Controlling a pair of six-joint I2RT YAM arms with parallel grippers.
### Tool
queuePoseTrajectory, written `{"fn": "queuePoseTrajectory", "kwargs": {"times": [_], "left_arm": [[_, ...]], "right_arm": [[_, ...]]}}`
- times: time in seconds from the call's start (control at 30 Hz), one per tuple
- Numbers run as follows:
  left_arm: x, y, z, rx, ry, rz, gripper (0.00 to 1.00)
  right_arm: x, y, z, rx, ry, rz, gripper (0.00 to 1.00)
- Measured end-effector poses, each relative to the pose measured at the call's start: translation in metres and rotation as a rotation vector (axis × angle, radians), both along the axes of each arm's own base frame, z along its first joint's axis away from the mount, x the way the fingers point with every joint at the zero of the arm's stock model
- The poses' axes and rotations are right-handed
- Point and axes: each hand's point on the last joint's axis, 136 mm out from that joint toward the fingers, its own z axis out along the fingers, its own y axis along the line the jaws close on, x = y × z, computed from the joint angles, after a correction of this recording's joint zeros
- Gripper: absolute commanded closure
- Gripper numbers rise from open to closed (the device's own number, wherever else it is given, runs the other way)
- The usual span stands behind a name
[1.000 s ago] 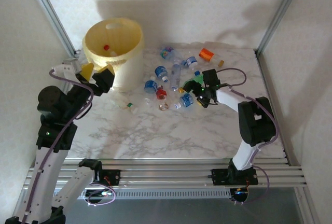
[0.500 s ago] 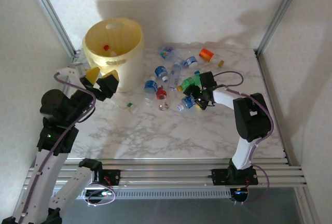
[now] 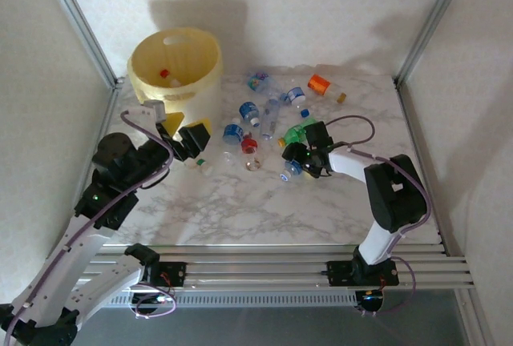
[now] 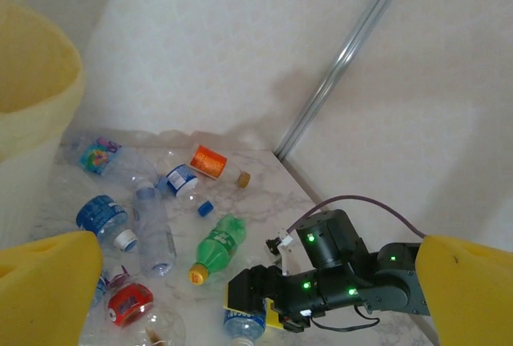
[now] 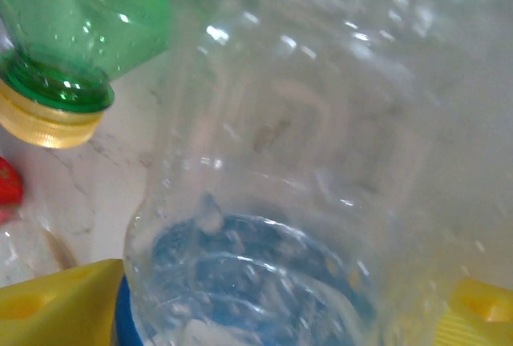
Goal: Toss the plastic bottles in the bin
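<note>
Near the middle of the desk (image 3: pixel 240 210), the right end effector (image 3: pixel 295 162) straddles a clear blue-labelled bottle (image 5: pixel 264 202); whether it pinches cannot be told. More bottles (image 3: pixel 271 114) lie scattered toward the far edge. Left end effector (image 3: pixel 188 131) gapes wide, empty, beside the bin (image 3: pixel 204 94) at the far left corner.

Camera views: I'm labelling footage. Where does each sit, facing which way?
Top external: high behind the bases, looking down on table, bin, left arm, right arm.
Left wrist: on the left arm, faces the far right corner; own yellow fingers, right arm.
Right wrist: close on a clear bottle between its yellow fingers.
All share the green bottle.
</note>
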Motion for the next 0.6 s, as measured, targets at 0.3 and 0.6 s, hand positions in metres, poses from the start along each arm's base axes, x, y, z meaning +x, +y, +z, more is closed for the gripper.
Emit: {"fn": "queuePoseTrajectory", "kwargs": {"times": [0.3, 0.6], "left_arm": [[0.003, -0.023, -0.009, 0.012, 0.021, -0.035, 0.0], [0.007, -0.053, -0.022, 0.03, 0.047, -0.09, 0.0]], "right_arm": [[-0.009, -0.006, -0.003, -0.041, -0.007, 0.023, 0.28], [-0.019, -0.017, 0.001, -0.087, -0.019, 0.034, 0.49]]}}
